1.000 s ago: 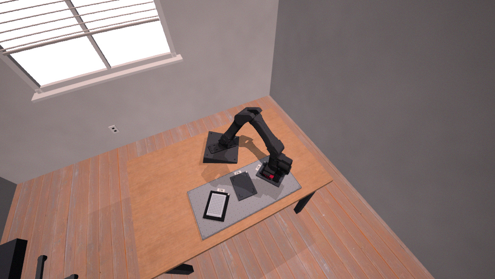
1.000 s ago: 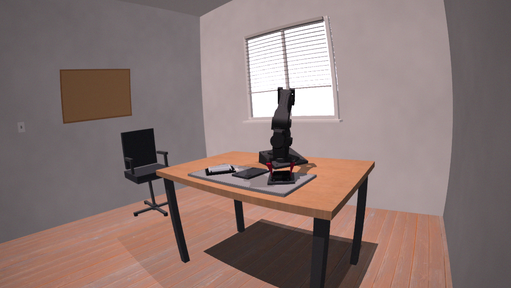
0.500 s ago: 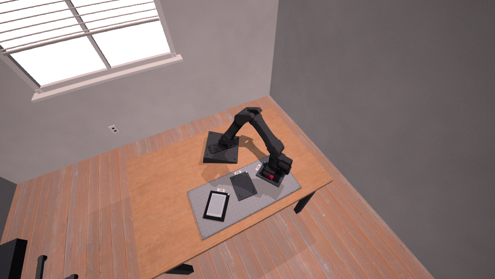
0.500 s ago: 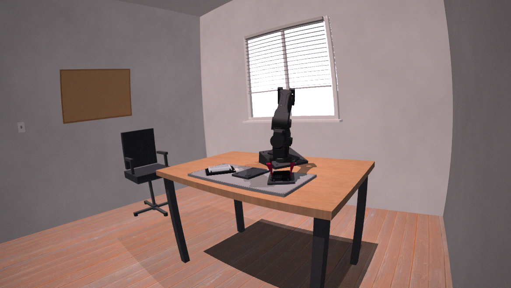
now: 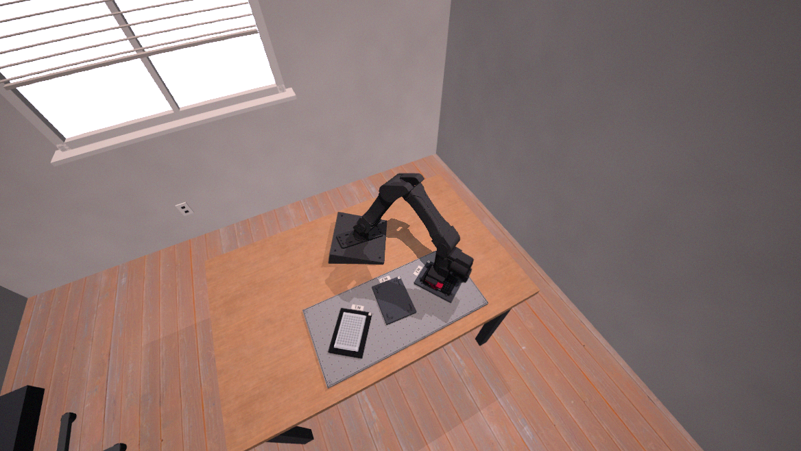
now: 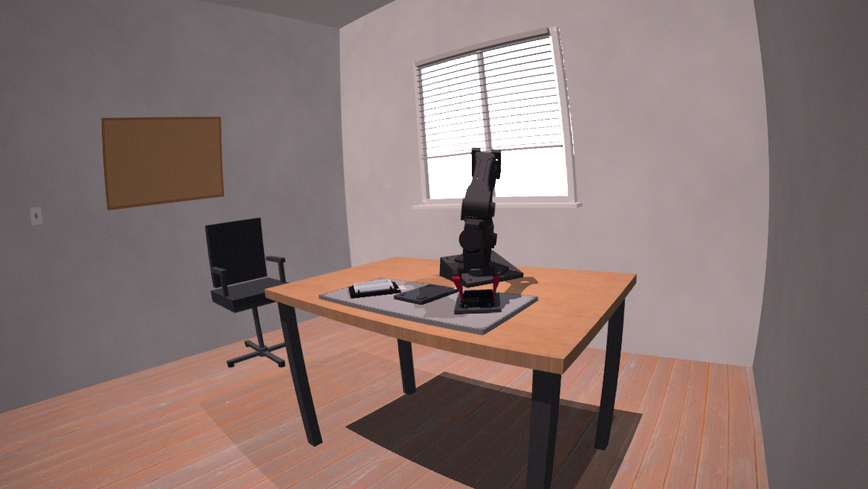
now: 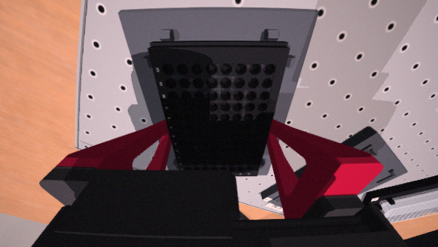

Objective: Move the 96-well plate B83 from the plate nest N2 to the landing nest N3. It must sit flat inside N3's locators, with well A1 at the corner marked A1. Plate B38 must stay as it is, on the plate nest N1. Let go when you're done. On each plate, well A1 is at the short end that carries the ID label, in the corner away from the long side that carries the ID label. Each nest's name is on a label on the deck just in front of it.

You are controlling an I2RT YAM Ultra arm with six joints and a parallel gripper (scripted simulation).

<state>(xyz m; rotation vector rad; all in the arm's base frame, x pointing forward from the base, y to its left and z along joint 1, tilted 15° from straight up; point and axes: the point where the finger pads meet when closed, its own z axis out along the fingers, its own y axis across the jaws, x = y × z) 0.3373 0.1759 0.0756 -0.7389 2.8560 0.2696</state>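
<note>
Showed, from above, a wooden bench (image 5: 252, 313) bearing a grey perforated deck (image 5: 448, 322) with three nests in a row. Held the black plate B83 (image 7: 218, 109) in clenched jaws, red fingers pressed against its two long sides, directly over plate nest N2 (image 5: 450, 297) at the right end of the row in that view. Could not tell whether lifted clear of the nest or resting in it. Showed landing nest N3 (image 5: 393, 301), the middle one, dark and unoccupied. Showed white plate B38 (image 5: 350, 330) seated on nest N1 (image 5: 344, 351), well apart from the arm. Judged the task at an early stage: grasp made. Not yet done: the lift, the carry to N3, matching well A1 to the marked corner, flat seating inside the locators, and release. Could not read the ID labels or the A1 mark at this size.
</note>
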